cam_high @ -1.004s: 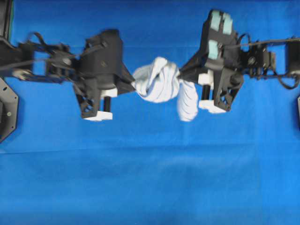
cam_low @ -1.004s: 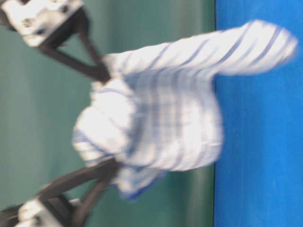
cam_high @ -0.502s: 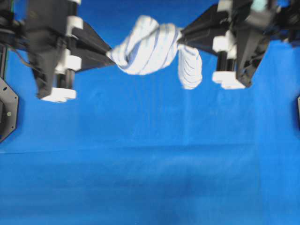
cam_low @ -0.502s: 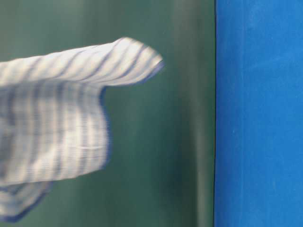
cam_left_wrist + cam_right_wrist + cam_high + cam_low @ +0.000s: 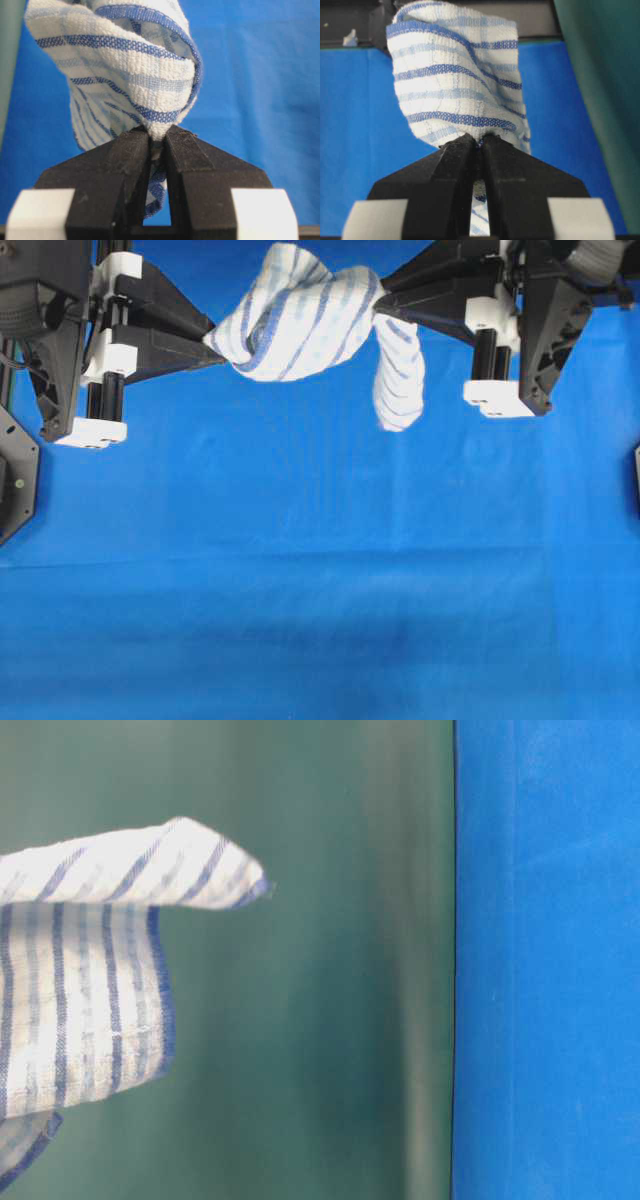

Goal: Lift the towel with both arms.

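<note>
Left gripper (image 5: 212, 348) fingers pinched tight on the left end of the striped towel (image 5: 300, 325). Towel hangs bunched between both grippers, clear above the blue sheet (image 5: 320, 590), one tail drooping near the right. Right gripper (image 5: 380, 302) fingers clamped on its right end.

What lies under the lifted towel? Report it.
Under the towel, pinched between the left gripper and right gripper, only the blue sheet shows, bare. The patch directly beneath the bunched cloth is covered in the overhead view.
</note>
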Motion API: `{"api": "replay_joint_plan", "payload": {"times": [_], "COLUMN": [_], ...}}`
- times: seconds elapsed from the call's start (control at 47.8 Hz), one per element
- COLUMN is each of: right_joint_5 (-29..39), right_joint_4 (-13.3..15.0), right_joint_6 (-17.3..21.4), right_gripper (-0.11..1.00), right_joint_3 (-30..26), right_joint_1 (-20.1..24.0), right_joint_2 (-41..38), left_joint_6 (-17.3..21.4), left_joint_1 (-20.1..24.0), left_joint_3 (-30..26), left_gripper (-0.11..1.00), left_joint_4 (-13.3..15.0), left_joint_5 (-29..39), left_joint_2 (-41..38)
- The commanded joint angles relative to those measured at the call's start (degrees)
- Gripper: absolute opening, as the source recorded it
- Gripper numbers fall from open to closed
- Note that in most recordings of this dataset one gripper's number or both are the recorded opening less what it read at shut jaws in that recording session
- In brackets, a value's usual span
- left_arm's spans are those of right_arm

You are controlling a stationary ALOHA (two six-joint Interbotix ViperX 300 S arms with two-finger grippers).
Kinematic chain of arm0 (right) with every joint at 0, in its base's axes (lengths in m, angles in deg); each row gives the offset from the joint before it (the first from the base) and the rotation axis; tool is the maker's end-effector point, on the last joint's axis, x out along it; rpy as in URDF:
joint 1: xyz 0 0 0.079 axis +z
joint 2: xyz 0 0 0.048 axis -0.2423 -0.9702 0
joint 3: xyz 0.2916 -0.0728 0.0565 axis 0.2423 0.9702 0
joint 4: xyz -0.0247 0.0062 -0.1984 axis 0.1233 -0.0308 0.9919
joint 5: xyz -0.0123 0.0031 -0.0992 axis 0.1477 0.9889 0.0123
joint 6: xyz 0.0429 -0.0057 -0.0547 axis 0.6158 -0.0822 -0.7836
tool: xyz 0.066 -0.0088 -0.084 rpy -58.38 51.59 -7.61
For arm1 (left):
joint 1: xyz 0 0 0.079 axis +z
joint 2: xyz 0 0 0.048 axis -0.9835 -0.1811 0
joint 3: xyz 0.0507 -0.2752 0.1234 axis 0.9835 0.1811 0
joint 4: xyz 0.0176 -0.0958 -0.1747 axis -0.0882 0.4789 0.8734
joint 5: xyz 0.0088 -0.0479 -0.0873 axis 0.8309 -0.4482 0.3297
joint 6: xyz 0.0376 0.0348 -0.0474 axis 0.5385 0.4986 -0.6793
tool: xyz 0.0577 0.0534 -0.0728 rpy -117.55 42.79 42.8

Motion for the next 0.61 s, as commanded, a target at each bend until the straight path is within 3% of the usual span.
{"api": "replay_joint_plan", "payload": {"times": [0.0, 0.084, 0.209, 0.293, 0.398, 0.586], "right_joint_5": [-1.05, -1.14, -0.97, -0.88, -0.79, -0.88], "right_joint_4": [0.18, 0.18, 0.26, 0.44, 0.35, 0.18], "right_joint_6": [-0.09, 0.26, 0.26, 0.26, 0.44, 1.32], "right_gripper": [0.08, 0.12, 0.5, 0.67, 0.65, 0.66], "right_joint_3": [-1.41, -1.32, -1.14, -1.05, -0.79, 2.72], "right_joint_1": [0.0, -0.09, -0.09, -0.09, -0.09, 0.26], "right_joint_2": [0.35, 0.26, -0.35, -0.62, -0.62, -0.62], "left_joint_6": [0.09, -0.79, -1.05, -0.97, -0.97, -1.14], "left_joint_1": [0.09, 0.09, 0.09, 0.09, 0.09, -0.7], "left_joint_3": [-0.88, -0.7, 0.18, 0.97, 1.85, 4.66], "left_gripper": [0.06, 0.11, 0.45, 0.72, 0.91, 0.91], "left_joint_4": [-0.18, -0.18, -0.18, -0.09, -0.09, 0.0], "left_joint_5": [-0.44, -0.7, -1.67, -2.11, -2.55, -3.52], "left_joint_2": [0.18, 0.09, 0.44, 0.79, 0.97, 0.44]}}
